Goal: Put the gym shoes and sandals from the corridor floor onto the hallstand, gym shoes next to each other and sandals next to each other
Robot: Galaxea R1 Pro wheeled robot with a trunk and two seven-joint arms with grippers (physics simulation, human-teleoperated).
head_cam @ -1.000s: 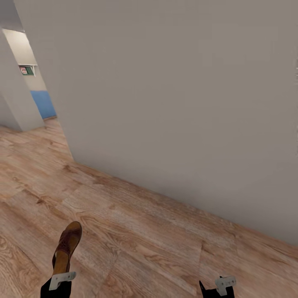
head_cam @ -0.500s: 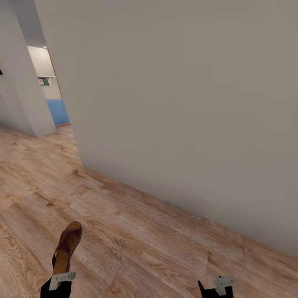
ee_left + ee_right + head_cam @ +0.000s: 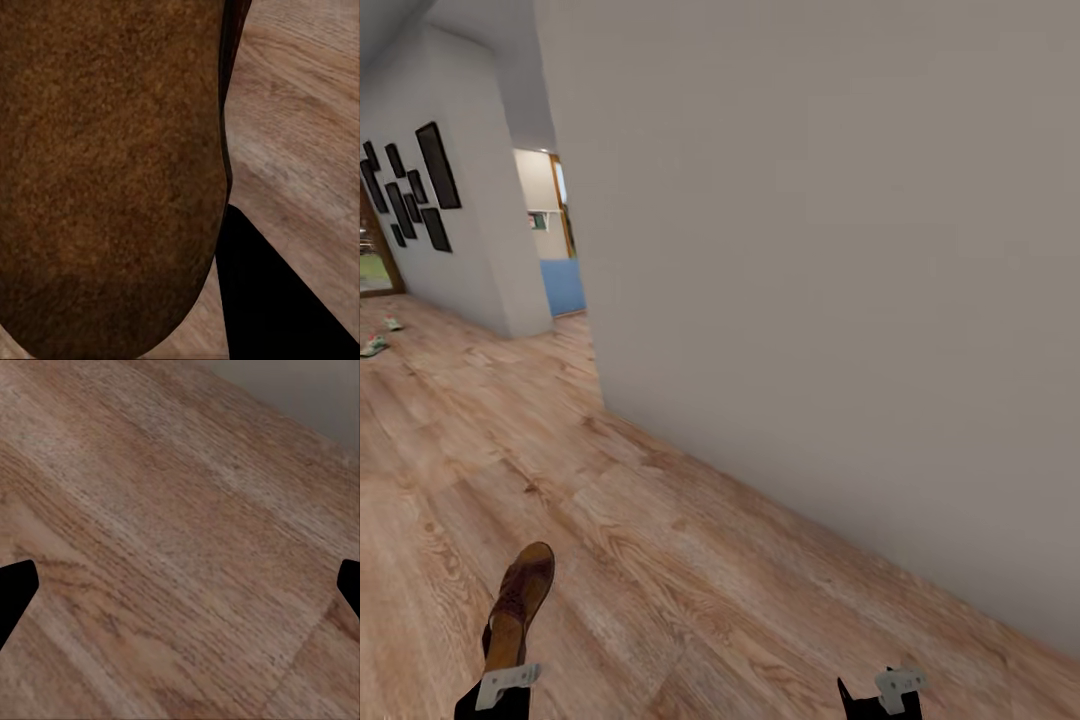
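Note:
My left gripper [image 3: 500,688] is shut on a brown sandal [image 3: 520,600], which sticks up and forward from it at the lower left of the head view. In the left wrist view the sandal's brown sole [image 3: 112,172] lies close against one black finger [image 3: 277,300]. My right gripper [image 3: 880,695] is low at the right and stands open [image 3: 180,585], with bare wood corridor floor [image 3: 690,560] between its fingertips. Far off at the left, two small white-and-green gym shoes [image 3: 372,346] [image 3: 393,323] lie on the floor.
A large plain grey wall [image 3: 810,280] runs close along the right and ahead. At the left the corridor opens, with a white wall bearing dark picture frames [image 3: 420,190]. Past the wall's corner is a doorway with a blue panel [image 3: 563,285].
The head view has swung, so the wall's corner slid right and the corridor with frames and gym shoes came into sight. The sandal stays in my left gripper; the right gripper stays open.

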